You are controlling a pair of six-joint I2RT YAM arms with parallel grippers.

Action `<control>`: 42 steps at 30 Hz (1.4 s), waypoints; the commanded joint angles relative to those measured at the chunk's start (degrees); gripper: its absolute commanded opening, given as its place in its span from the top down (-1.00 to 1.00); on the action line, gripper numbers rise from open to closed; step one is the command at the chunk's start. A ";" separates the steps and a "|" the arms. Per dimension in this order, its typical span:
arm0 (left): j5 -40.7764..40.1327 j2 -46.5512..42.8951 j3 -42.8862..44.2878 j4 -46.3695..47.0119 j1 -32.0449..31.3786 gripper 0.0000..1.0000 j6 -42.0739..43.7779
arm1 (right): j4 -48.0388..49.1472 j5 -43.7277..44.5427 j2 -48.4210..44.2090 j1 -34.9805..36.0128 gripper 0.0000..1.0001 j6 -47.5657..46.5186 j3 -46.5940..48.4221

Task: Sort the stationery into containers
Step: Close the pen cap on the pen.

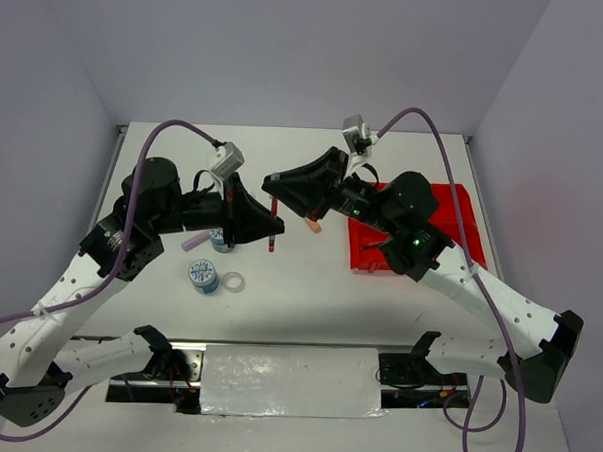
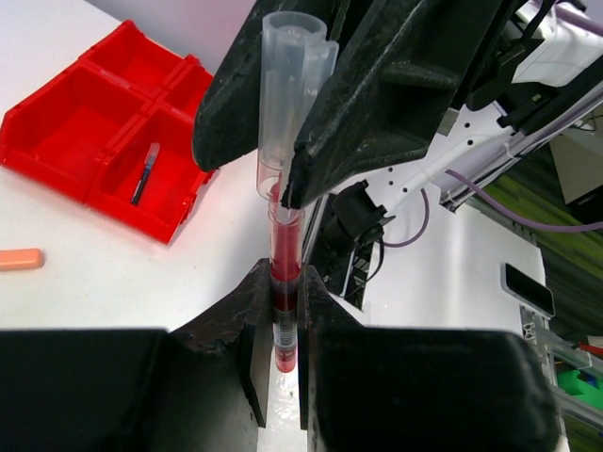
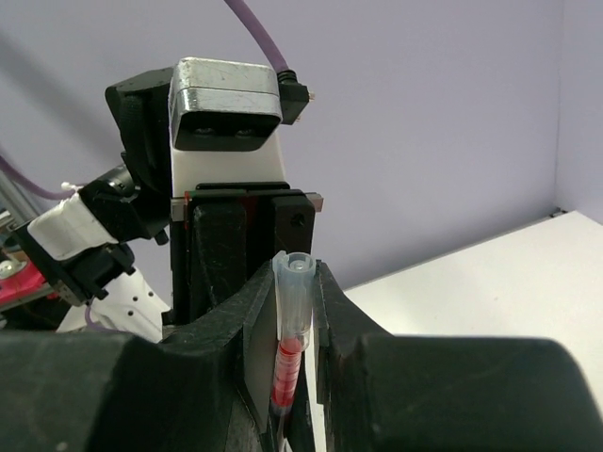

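Early on, judging by the bin: the bright red plastic four-compartment bin tray (image 2: pixel 47 165) on the right has one thin dark pen (image 2: pixel 144 176) lying in a compartment, and I see nothing else in it from the left wrist view. In the top view the right arm covers most of the bin.

Left to sort, all loose on the white table:
- stubby orange marker (image 2: pixel 19 259), just left of the bin
- stubby lilac marker (image 1: pixel 194 243), on the left
- round blue-white patterned tub, nearer than the lilac marker
- small clear tape ring (image 1: pixel 234 282), just right of that tub
- another blue-white item, half hidden under the left arm, can't identify it

Claws: both are on the thin red pen (image 2: pixel 285 245), held upright in the air over mid-table, left of the bin. The left gripper (image 2: pixel 285 297) is pinched narrow on the pen's lower red barrel. The right gripper (image 3: pixel 295 301) is closed narrow on the clear cap end above it, fingers touching it on both sides. Looks like a handover to the right arm or a cap pull, can't tell which
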 commanded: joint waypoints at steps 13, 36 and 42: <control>3.69 0.59 -1.74 10.22 0.81 1.00 -2.43 | -9.04 2.12 1.39 1.54 1.00 -4.61 8.98; 2.73 0.42 -0.07 7.59 0.81 1.00 0.30 | -10.89 3.71 1.92 -0.21 1.00 -3.99 6.08; 2.55 -0.02 -0.51 7.59 0.81 1.00 0.38 | -10.45 3.36 1.48 -1.62 1.00 -3.38 5.64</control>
